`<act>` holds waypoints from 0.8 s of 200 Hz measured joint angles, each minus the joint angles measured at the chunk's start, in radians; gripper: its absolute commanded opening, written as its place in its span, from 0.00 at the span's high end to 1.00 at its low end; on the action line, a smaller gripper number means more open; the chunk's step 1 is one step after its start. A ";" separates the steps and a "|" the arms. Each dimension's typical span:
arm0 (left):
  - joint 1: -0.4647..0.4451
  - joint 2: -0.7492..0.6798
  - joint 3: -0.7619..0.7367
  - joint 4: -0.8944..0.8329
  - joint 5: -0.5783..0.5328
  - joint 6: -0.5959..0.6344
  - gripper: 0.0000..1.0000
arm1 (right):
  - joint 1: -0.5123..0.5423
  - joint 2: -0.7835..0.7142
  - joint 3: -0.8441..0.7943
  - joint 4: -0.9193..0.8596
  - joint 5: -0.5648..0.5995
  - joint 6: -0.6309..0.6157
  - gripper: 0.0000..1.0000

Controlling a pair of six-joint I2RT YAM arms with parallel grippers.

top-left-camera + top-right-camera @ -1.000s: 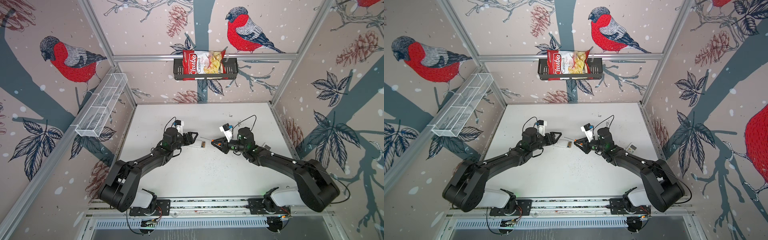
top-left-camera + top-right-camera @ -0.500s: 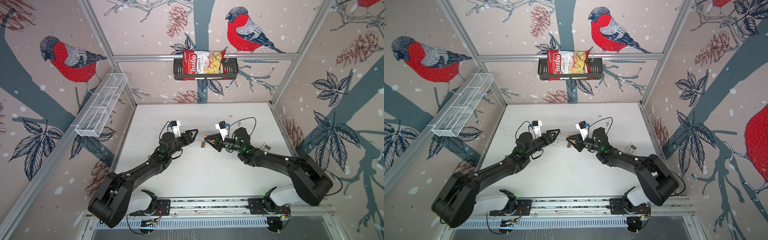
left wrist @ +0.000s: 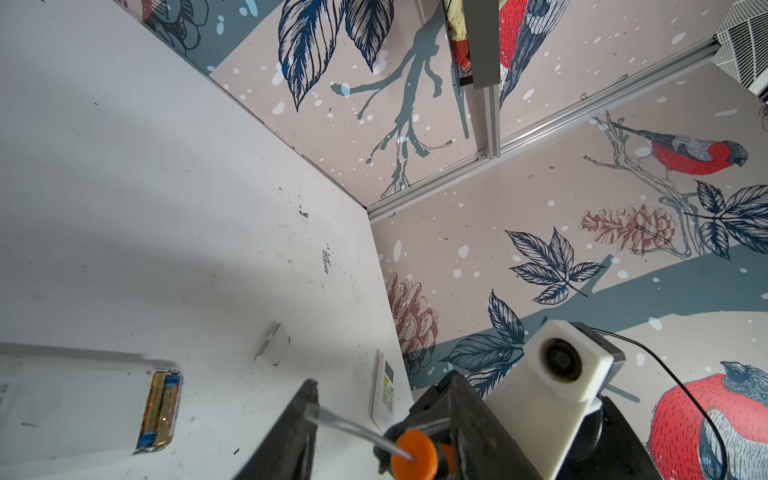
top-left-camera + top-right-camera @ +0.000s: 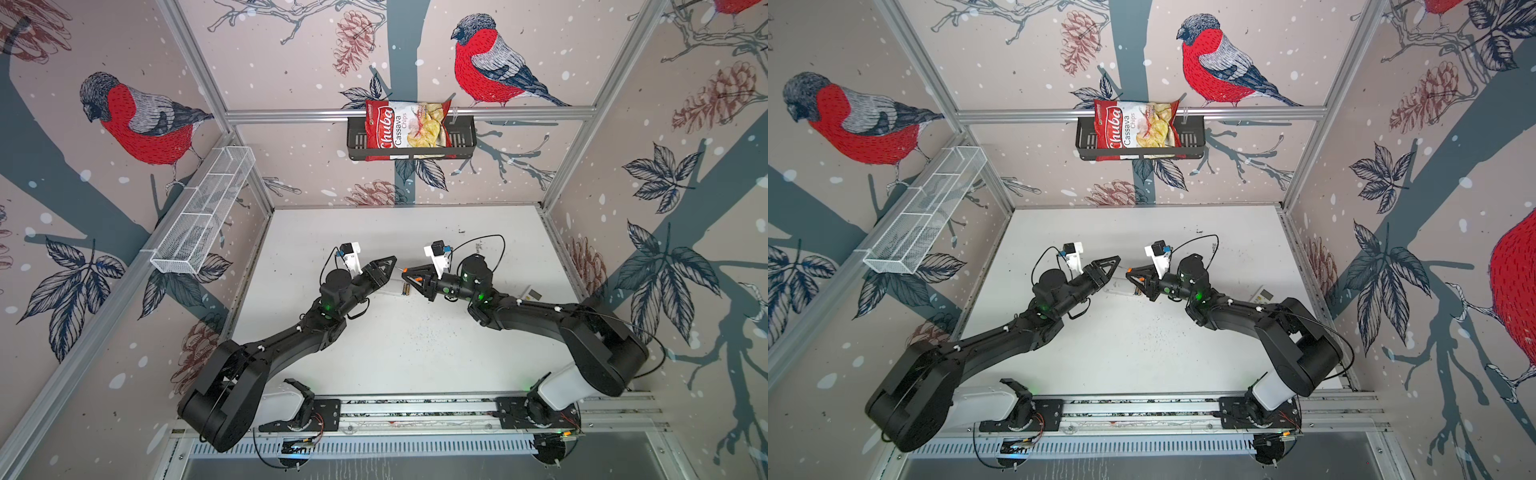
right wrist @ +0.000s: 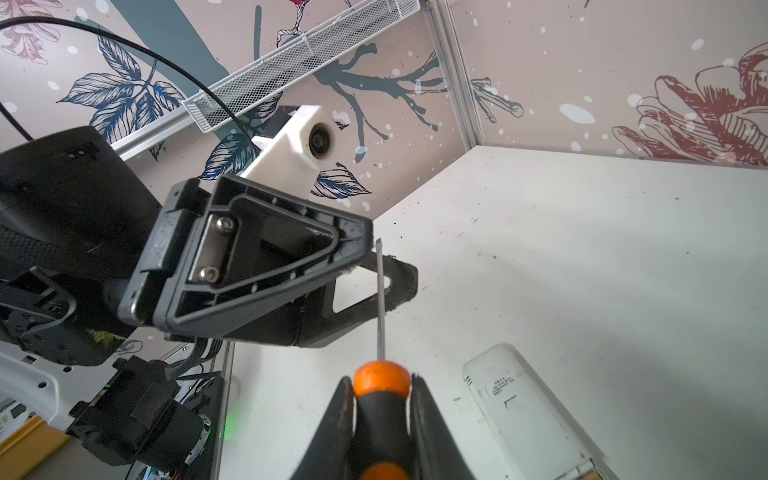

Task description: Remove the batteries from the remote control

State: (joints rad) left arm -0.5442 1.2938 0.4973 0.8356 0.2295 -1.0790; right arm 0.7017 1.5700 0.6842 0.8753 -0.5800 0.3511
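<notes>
Black arms nose to nose; right jaws tight on screwdriver (image 5: 381,384), left jaws apart.

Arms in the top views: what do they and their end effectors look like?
Both arms, left arm and right arm, are matte black with white base housings on the rail. Each wrist shows a green light and a white camera mount fed by a looping black cable. The left end effector and right end effector have black triangular open-frame fingers.

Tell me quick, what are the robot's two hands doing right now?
Left gripper: open, holding nothing.
Right gripper: shut on the screwdriver handle.
</notes>
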 measured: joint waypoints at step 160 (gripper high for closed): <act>-0.011 0.063 -0.033 0.124 -0.092 -0.118 0.86 | 0.018 0.090 -0.011 0.179 -0.011 0.041 1.00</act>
State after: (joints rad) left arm -0.5556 1.3567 0.4644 0.9596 0.1371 -1.1969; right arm 0.7193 1.6596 0.6731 1.0538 -0.5911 0.3920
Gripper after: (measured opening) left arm 0.175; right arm 0.241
